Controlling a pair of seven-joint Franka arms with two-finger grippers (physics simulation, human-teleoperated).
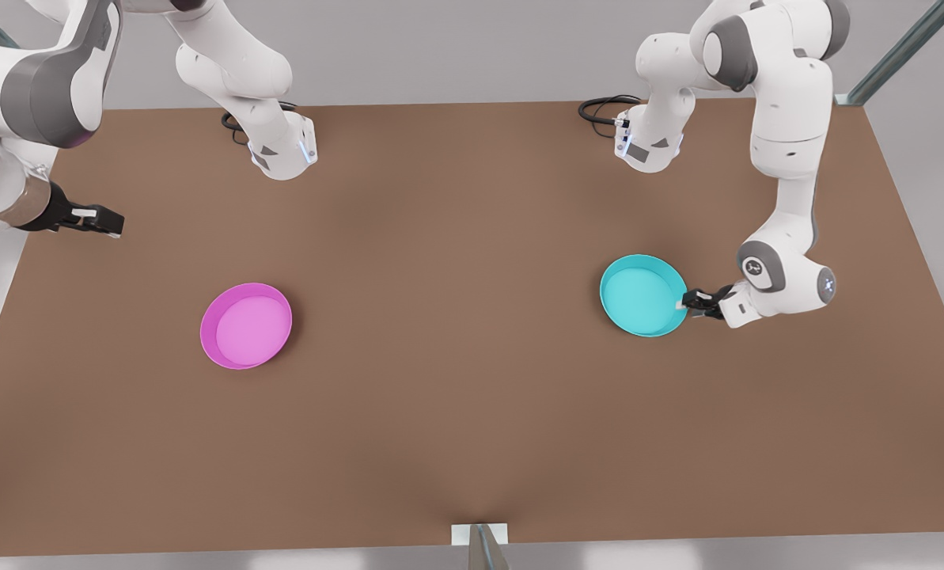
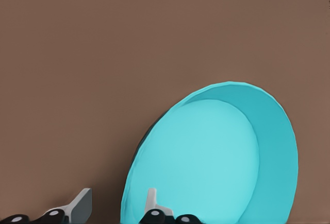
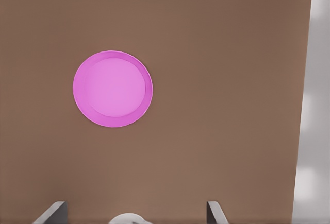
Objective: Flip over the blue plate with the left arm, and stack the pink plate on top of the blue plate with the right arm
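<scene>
- While the blue plate sits on the brown table toward the front view's right, hollow side up, the left gripper reaches in low at its rim on the side facing the front view's right.
- From the left wrist view, the blue plate looks tilted, with a dark strip along its left edge, and one pale fingertip lies against the inside of the rim while the other fingertip stands well apart from it, outside the dish.
- So the left gripper's fingers are spread, straddling the rim rather than pinching it.
- Resting flat on the table toward the front view's left, the pink plate has its paler inside facing up and nothing touching it.
- Well apart from that dish, the right gripper waits near the table's edge at the front view's left.
- Seen in the right wrist view, its two fingertips are held wide apart, with the pink plate lying beyond them.
</scene>
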